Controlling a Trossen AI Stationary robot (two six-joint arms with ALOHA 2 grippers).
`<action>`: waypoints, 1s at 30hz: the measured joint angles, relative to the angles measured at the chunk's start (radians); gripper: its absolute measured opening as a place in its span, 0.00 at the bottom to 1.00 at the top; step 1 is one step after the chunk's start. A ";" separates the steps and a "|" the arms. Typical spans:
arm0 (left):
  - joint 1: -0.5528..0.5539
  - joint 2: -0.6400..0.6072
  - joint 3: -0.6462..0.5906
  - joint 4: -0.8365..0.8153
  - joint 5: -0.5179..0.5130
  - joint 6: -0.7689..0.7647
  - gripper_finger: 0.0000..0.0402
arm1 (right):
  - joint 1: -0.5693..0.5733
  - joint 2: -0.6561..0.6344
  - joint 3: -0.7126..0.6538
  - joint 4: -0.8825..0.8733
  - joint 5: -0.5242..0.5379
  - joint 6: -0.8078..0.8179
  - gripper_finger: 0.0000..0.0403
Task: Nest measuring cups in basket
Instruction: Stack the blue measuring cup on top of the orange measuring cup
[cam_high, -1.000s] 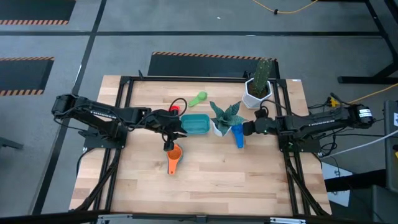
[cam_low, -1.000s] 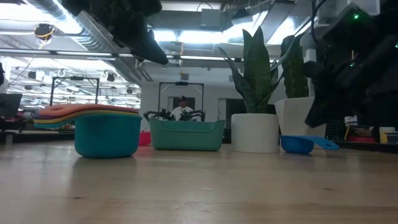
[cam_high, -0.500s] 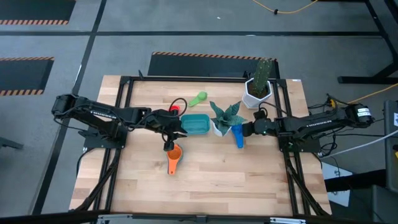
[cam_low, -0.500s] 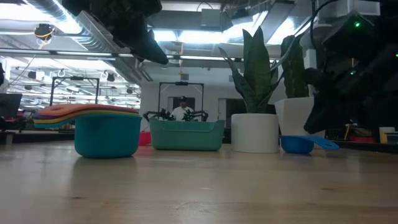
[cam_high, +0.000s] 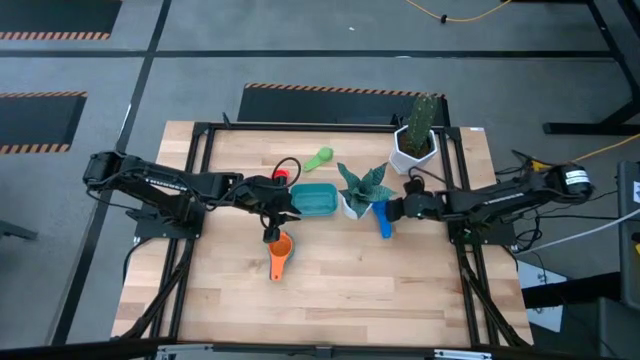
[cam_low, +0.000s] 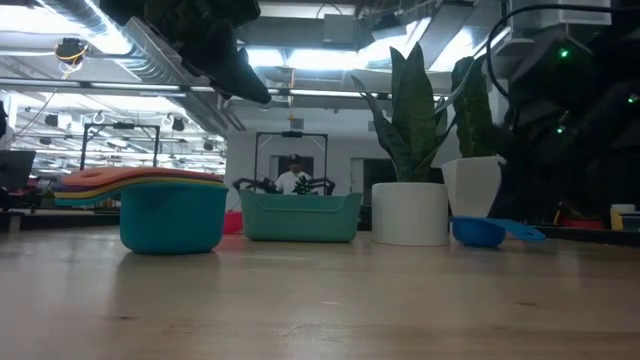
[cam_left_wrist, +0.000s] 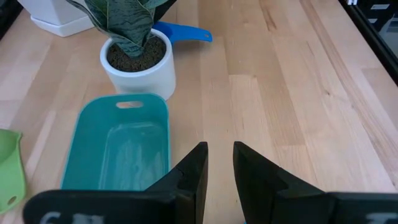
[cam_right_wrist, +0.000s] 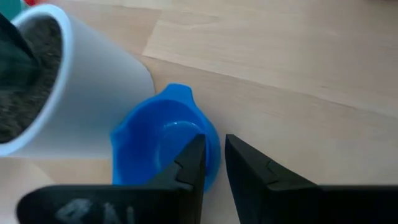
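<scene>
A dark blue measuring cup lies upright on the table beside the white plant pot. My right gripper hovers over it, narrowly open; one finger is over the bowl and the other just outside the rim, and no touch shows. The teal basket stands at the table's middle with nothing in it. A nested stack of cups, orange on top, rests on the table nearer the front. Red and green cups lie farther back. My left gripper hangs narrowly open above the basket's near side, holding nothing.
A white pot with a spiky green plant stands between the basket and the blue cup. A white cactus pot is at the back right. Bare wood lies along the table's front half.
My right gripper has sunk toward the blue cup and edged slightly toward the table's left. Its finger gap looks unchanged. The cups, the basket and my left arm have stayed put.
</scene>
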 joint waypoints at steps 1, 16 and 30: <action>0.000 0.000 0.000 0.000 0.000 0.000 0.17 | 0.000 0.008 0.000 0.000 0.000 0.002 0.16; 0.000 0.000 0.000 0.000 0.000 -0.001 0.17 | 0.001 0.087 0.000 0.034 -0.046 -0.001 0.10; -0.057 0.000 0.000 0.000 0.000 -0.002 0.17 | 0.023 0.081 0.002 0.028 -0.128 -0.016 0.03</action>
